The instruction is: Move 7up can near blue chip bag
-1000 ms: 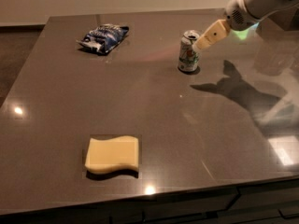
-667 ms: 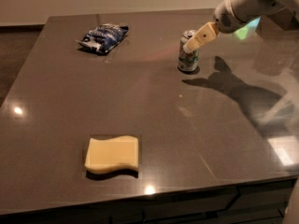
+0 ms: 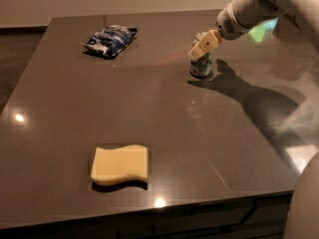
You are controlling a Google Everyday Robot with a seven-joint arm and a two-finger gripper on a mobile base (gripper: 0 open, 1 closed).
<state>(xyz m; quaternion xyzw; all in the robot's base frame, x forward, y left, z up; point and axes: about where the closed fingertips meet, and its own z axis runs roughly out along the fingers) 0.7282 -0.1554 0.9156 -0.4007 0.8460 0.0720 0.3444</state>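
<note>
The table (image 3: 174,123) is a dark, glossy slab that fills most of the camera view. At the far left of the table lies the blue chip bag (image 3: 110,40) — crinkled, flat on the surface, white lettering facing up, close to the far edge. Nearer the front edge, slightly to the right of the bag and well apart from it, lies a yellow wavy sponge (image 3: 119,164), flat, with a thin shadow beneath it. To the right of centre, in the far half of the table, stands the 7up can (image 3: 201,66), upright, its green and white body visible below the claw. The can is well apart from the blue chip bag, with bare table between the two. The claw (image 3: 203,46) sits at the top of the can, its cream-coloured tip overlapping the can's upper rim in this view; whether it touches the can cannot be determined, and its jaws are apart. The white arm (image 3: 249,9) runs from the claw up to the upper right corner. Its shadow (image 3: 249,93) falls on the table just right of the can.
</note>
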